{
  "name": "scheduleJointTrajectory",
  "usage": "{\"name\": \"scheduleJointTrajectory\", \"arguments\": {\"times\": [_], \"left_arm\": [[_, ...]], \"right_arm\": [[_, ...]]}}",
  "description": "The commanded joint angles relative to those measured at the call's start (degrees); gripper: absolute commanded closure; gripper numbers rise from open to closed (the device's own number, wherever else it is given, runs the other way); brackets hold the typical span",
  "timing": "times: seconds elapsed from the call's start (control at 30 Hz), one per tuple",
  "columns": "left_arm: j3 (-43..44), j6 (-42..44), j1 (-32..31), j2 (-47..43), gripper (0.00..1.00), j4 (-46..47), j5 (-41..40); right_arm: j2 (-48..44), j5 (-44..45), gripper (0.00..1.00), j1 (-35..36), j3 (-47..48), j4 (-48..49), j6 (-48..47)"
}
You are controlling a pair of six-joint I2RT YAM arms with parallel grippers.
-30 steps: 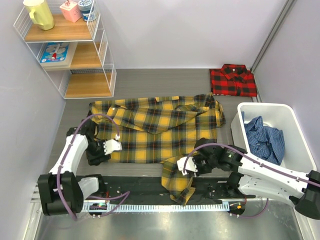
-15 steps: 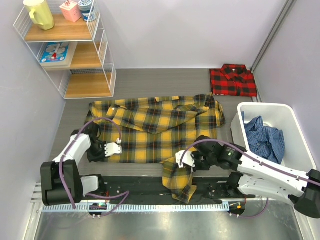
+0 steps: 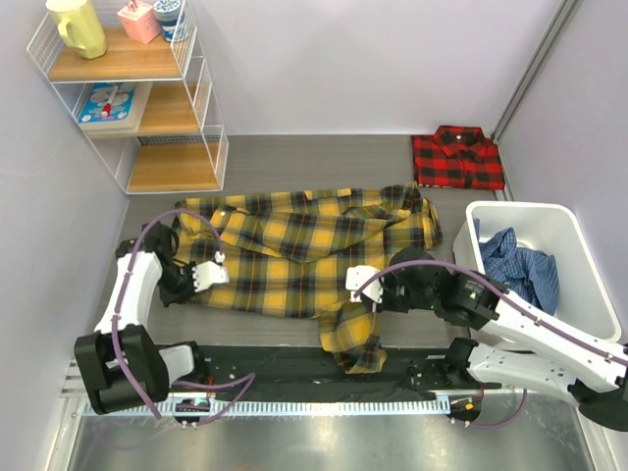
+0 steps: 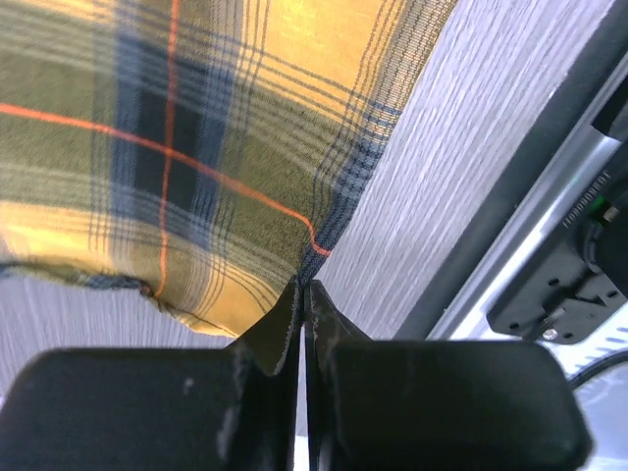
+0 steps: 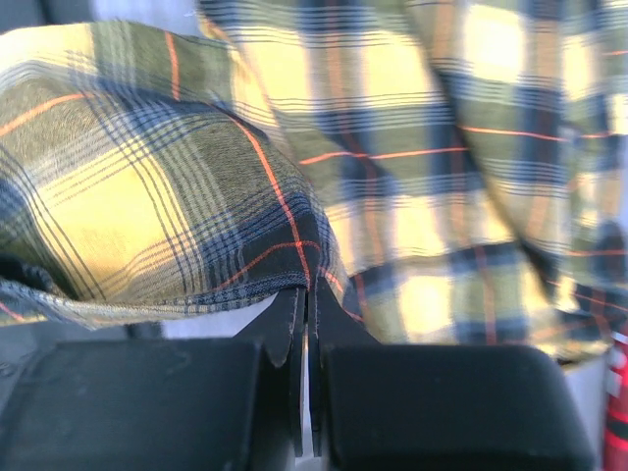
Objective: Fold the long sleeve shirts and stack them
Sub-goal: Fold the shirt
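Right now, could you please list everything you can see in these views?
yellow plaid flannel shirt: one, yellow with dark checks, spread mid-table
red-and-black plaid shirt: one, folded, far right
grey table: one, under everything
white plastic bin: one, right side
crumpled blue cloth: one, inside the bin
white wire shelf with wooden boards: one, far left
yellow mug: one, top shelf
pink box: one, top shelf
blue-and-white container: one, top shelf
flat blue printed item: one, middle shelf
left end effector: one, black, shut on the yellow shirt's left edge
right end effector: one, black, shut on its near edge
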Motion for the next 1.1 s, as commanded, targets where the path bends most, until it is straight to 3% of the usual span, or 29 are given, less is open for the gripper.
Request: {"name": "scheduleJointTrajectory", "arguments": {"times": [0.0, 0.37, 0.73, 1.07], "left_arm": [[6.4, 0.5, 2.8, 3.0, 1.00, -4.7, 4.0], [26.6, -13.1, 2.7, 18.2, 1.00, -0.6, 11.7], [42.4, -19.9, 1.3, 35.8, 1.00, 4.0, 7.9], [47.5, -20.1, -1.2, 43.2, 0.99, 4.8, 5.6]], "right_arm": [[-0.2, 7.2, 0.99, -1.0, 4.0, 1.5, -2.3], [18.5, -9.4, 0.99, -25.0, 21.7, 5.7, -16.2], [37.5, -15.9, 0.99, -32.5, 36.5, 6.7, -24.9], [45.0, -17.6, 0.99, -35.0, 38.6, 6.7, -26.2]]}}
